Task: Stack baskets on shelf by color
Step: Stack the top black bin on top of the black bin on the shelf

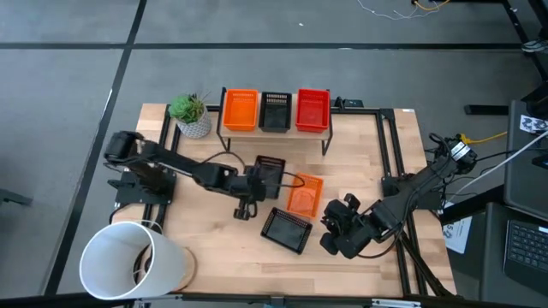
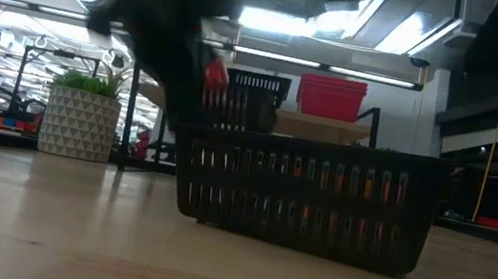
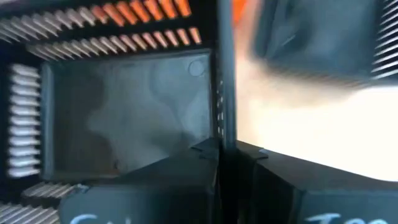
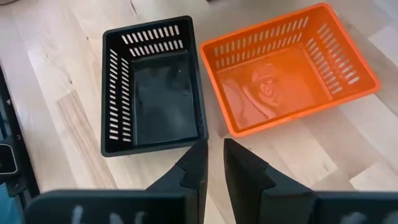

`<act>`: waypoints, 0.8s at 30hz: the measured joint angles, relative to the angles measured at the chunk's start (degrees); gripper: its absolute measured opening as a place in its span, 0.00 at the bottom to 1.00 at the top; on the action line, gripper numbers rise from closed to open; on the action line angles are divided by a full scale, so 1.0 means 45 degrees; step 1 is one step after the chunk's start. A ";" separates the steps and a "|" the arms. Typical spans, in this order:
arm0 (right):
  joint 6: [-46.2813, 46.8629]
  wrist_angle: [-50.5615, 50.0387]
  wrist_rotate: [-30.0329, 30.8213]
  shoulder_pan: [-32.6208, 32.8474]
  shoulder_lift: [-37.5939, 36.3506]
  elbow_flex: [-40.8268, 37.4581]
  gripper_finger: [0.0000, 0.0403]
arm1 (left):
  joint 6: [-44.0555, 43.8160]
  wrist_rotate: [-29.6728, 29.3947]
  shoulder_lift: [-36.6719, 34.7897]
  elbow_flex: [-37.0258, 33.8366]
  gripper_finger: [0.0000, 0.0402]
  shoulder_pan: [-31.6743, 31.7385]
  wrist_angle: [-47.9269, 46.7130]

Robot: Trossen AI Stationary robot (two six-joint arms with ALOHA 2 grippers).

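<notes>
High view counts three baskets on the shelf (image 1: 276, 130), three below; left gripper's (image 1: 259, 182) jaws pinch one black basket (image 1: 271, 175).

My high view looks straight down on the whole table (image 1: 214, 222). My low view sits at tabletop height, close behind a black basket (image 2: 306, 195), facing the shelf (image 2: 317, 128). My left wrist view is pressed against another black basket (image 3: 124, 112). My right wrist view looks down on the low view's black basket (image 4: 152, 87) from farther off.
</notes>
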 joint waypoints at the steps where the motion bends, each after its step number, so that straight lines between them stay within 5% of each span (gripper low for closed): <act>1: 0.0000 -0.0004 0.0003 0.0000 0.0000 0.0000 0.13 | -0.0187 0.0024 -0.0431 0.0083 0.00 -0.0187 -0.0209; 8: -0.0041 -0.0103 0.0193 0.0000 0.0000 0.0000 0.13 | 0.0440 -0.0537 -0.2627 0.1699 0.00 -0.0498 -0.0453; 13: -0.0043 -0.0151 0.0218 0.0000 0.0000 0.0000 0.13 | 0.2367 -0.0893 -0.2799 0.3794 0.00 0.1129 -0.1794; 24: -0.0051 -0.0090 0.0485 0.0000 0.0010 -0.0089 0.13 | 0.3910 0.0936 0.0173 0.8519 0.00 0.5893 -0.5144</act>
